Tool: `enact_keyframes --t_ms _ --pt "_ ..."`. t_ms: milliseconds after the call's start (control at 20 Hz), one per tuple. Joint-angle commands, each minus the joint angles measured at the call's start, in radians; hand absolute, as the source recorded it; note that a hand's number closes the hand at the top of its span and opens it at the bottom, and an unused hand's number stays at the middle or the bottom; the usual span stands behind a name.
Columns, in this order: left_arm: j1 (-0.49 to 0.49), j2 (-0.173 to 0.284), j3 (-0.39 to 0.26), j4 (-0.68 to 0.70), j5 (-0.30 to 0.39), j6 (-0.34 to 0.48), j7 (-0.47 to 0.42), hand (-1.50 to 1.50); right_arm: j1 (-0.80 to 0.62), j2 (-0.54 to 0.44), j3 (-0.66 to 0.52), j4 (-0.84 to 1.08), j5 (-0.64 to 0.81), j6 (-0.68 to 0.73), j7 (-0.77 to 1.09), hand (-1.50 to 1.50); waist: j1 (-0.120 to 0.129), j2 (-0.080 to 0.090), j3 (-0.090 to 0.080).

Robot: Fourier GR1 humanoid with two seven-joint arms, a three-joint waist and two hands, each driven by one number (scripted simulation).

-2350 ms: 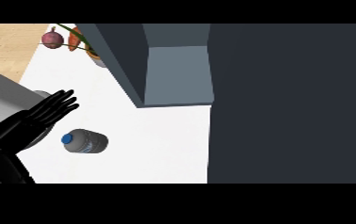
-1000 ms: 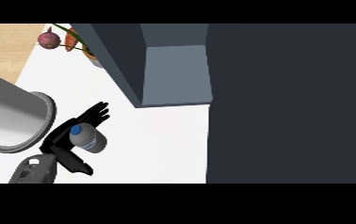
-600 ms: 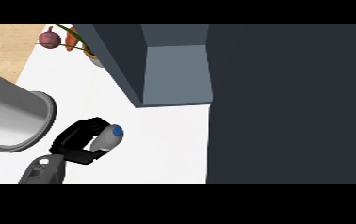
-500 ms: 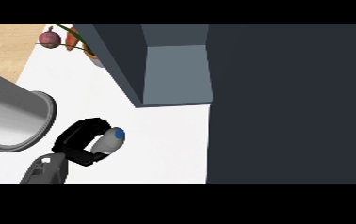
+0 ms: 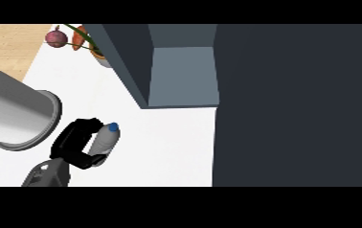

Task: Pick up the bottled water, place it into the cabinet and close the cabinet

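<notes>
The bottled water (image 5: pixel 105 139) is a pale bottle with a blue cap, seen low at the left of the head view. My left hand (image 5: pixel 73 143) is shut on it, fingers curled round its body, the cap pointing up towards the far side. The open cabinet (image 5: pixel 182 76) shows its grey-blue inside up and to the right of the bottle, a short way apart from it. A wide dark panel (image 5: pixel 286 105) fills the right side. My right hand is out of view.
A large grey metal pot (image 5: pixel 22 118) stands just left of my left hand. A potted plant with a pink bulb (image 5: pixel 57 36) sits at the counter's far left corner. The white counter (image 5: pixel 166 145) lies between bottle and dark panel.
My left hand dropped onto the standing bottle, closed round it and raised it, so its cap has turned from pointing straight up to pointing up and away.
</notes>
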Motion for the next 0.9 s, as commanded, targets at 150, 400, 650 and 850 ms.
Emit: enact_keyframes --t_ms 150,400,650,850 --pt "0.050 -0.062 0.156 -0.028 0.078 0.266 -0.217 1.50 0.093 0.013 -0.024 -0.174 -0.073 -0.038 0.042 -1.50 0.005 -0.003 0.001" --pt "0.085 -0.112 0.098 -0.147 0.049 0.333 -0.202 1.50 0.115 0.002 -0.049 -0.210 -0.099 -0.030 0.062 -1.50 0.020 -0.005 0.005" --pt "0.051 -0.170 0.032 -0.306 0.044 0.376 -0.078 1.50 0.116 -0.013 -0.075 -0.201 -0.162 -0.059 0.066 -1.50 0.028 -0.008 0.006" --pt "0.104 -0.234 -0.059 -0.425 0.052 0.430 -0.015 1.50 0.110 -0.024 -0.078 -0.204 -0.156 -0.067 0.080 -1.50 0.031 -0.009 0.006"
